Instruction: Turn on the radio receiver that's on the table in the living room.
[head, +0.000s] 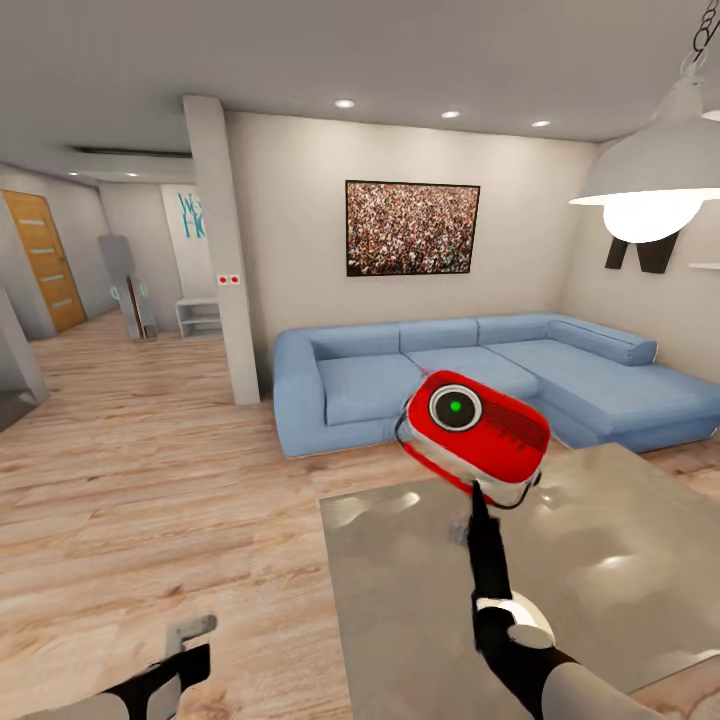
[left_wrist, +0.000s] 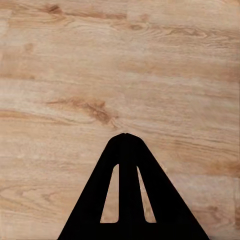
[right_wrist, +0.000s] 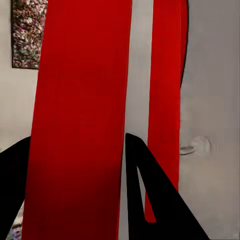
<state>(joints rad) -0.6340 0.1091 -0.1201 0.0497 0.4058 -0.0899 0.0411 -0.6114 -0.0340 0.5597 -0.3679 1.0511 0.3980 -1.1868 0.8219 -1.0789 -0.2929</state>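
The small red rounded radio receiver (head: 477, 427) is held up above the near left part of the large low grey glossy table (head: 600, 590), gripped from below by the right gripper (head: 476, 492). Behind the table stands the blue corner sofa (head: 480, 375), with the framed crowd picture (head: 412, 228) on the wall behind it. The left gripper (left_wrist: 125, 135) hangs over the light wood plank floor (head: 150, 480), left of the table.

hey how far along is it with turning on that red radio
Reached and lifted: the radio receiver is held above the table by the right gripper, fingers on either side in the right wrist view. The left gripper hangs shut over the floor. Switching it on appears to be done; the mark on its front shows green.
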